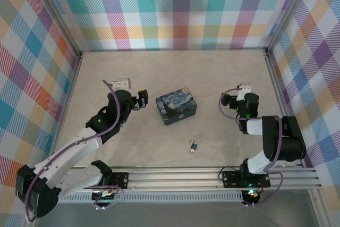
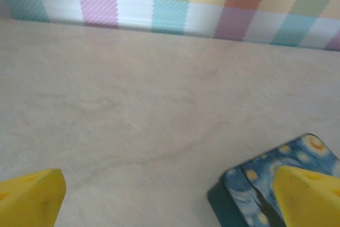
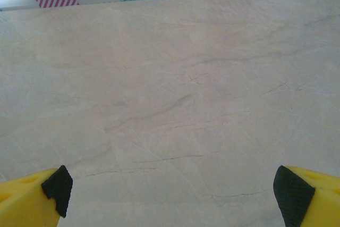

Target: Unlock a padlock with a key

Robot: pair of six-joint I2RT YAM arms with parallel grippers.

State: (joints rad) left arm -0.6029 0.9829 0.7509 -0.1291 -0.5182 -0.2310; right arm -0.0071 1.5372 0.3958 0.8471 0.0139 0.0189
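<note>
**Top external.** The tin (image 1: 176,109) sits mid-table (image 1: 159,67), its painted night-sky lid up. The padlock (image 1: 194,145) lies on the table near the tin, on the arm-base side and a little to the right. It is apart from the tin and free of both arms. A pale sliver (image 1: 190,152) touches the padlock's near end; at this size I cannot tell what it is. The left gripper (image 1: 141,99) is just left of the tin, spread wide and holding nothing. The right gripper (image 1: 228,100) is well right of the tin, also spread and empty.

**Left wrist.** The left gripper (image 2: 167,198) has its jaws fully apart. Its yellow fingers (image 2: 32,198) sit at the lower corners with bare table and part of the tin between them. One finger overlaps the tin's corner (image 2: 247,192); there is no contact. The plaid wall (image 2: 170,3) lies beyond.

**Right wrist.** The right gripper (image 3: 170,195) has its jaws wide, black pads (image 3: 289,192) facing inward, with bare table between them.
</note>
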